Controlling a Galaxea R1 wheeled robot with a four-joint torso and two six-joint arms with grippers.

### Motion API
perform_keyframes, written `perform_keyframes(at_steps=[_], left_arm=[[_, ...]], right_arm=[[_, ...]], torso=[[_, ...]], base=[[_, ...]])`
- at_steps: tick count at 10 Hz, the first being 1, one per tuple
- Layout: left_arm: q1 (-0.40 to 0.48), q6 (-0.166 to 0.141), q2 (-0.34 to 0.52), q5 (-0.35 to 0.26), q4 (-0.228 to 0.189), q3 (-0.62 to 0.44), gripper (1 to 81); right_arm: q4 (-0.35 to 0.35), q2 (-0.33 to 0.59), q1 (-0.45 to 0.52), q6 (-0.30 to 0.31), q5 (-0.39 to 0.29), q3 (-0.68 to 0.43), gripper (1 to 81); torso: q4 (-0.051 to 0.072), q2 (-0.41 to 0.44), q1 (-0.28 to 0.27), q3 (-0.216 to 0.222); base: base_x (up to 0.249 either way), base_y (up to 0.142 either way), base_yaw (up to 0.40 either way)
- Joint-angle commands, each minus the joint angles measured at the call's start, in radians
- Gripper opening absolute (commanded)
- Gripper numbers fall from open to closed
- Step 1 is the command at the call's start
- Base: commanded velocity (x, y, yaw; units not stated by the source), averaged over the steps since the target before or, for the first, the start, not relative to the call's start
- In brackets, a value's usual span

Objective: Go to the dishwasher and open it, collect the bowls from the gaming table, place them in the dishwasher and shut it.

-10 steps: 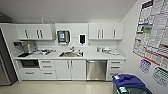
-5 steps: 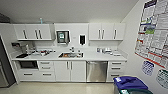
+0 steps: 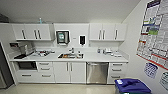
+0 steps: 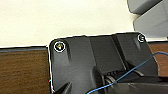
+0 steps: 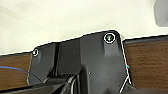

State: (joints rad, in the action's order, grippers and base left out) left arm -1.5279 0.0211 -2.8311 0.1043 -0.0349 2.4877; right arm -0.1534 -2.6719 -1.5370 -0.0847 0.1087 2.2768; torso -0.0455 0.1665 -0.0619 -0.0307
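Note:
The dishwasher (image 3: pixel 97 72) is a stainless-steel-fronted unit with a bar handle near its top, built in under the white counter (image 3: pixel 90 58), right of the middle of the kitchenette. Its door is shut. It lies ahead of me across a stretch of pale floor. The bowls and the gaming table are out of view. Both wrist views look down past the robot's dark plate at pale floor and a brown wood-look strip.
White base cabinets and drawers flank the dishwasher, with a sink (image 3: pixel 70 56) to its left. A blue-lidded bin (image 3: pixel 131 86) stands at the near right by the poster wall (image 3: pixel 155 37). A dark appliance (image 3: pixel 5 72) edges in at the left.
The whole head picture has shifted slightly and the kitchenette looks a little larger, so the camera has moved closer. Nothing in the scene itself has moved.

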Motion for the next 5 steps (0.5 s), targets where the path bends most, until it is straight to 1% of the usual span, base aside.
perform_keyframes(at_steps=[1, 5], left_arm=[[0.057, -0.003, 0.013, -0.044, -0.013, -0.003, 81.1], [0.059, -0.003, 0.011, -0.046, -0.013, -0.004, 81.1]], right_arm=[[0.011, 0.019, 0.062, -0.006, -0.049, -0.008, 81.1], [0.011, 0.019, 0.062, -0.006, -0.049, -0.01, 81.1]], torso=[[0.0, 0.0, 0.0, 0.0], [0.0, 0.0, 0.001, 0.0]], base=[[0.108, 0.0, 0.0], [0.108, 0.0, 0.0]])
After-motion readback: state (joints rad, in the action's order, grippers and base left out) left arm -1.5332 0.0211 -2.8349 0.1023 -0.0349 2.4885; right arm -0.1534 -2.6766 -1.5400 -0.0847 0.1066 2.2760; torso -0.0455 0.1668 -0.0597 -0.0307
